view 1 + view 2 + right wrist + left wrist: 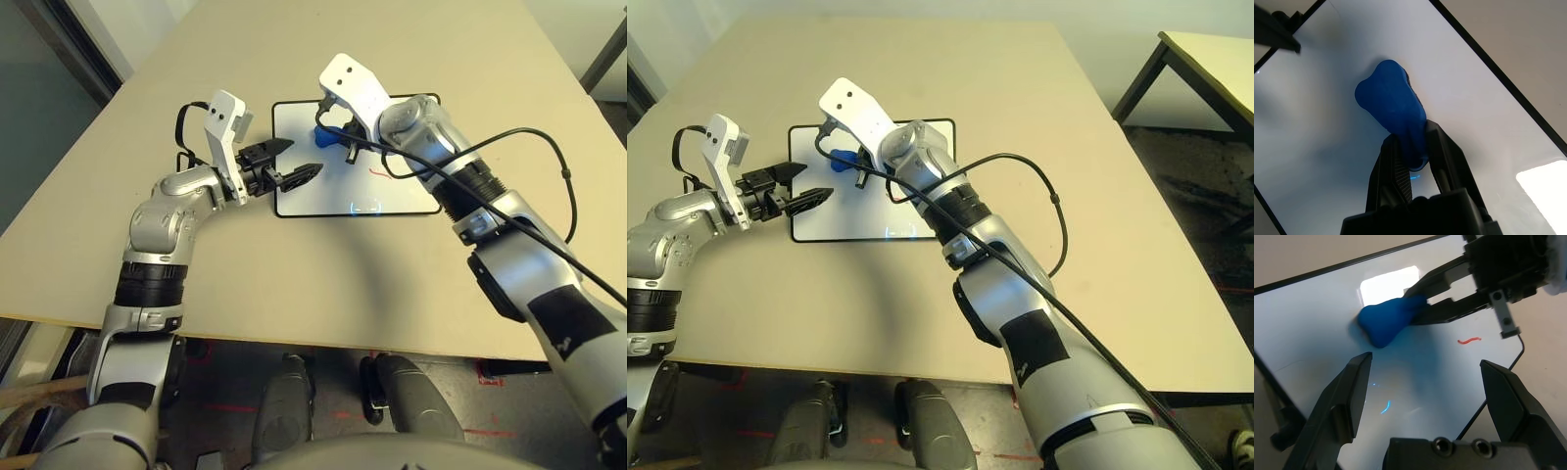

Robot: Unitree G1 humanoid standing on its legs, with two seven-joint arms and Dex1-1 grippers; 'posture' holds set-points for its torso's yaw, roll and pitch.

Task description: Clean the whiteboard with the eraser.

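Right wrist view puts the right jaws [1413, 147] clamped on one end of the eraser [1388, 100], so the blue pad sticks out ahead of the fingers with its free end pressed flat on the board [1327, 161]. That grip looks chosen to let the pad wipe while the fingers stay off the white surface. The left jaws [1430, 396] stand wide apart and grip nothing, poised low over the board's left edge and aimed across it at the eraser; judging by the pose, this arm waits to steady the board rather than wipe.

Outward from the pad, a short red stroke [1469, 340] lies on the white a little way off, toward the board's right side, and a faint blue reflection [366, 208] sits near the front edge. Only the red stroke seems yet to be wiped. The eraser rests in the far, middle part of the board, near the black frame on that side, so a stroke away from the robot has little room, while strokes toward the front and right have open white. Around the board the desk [294, 284] is bare, giving both arms free space to swing.
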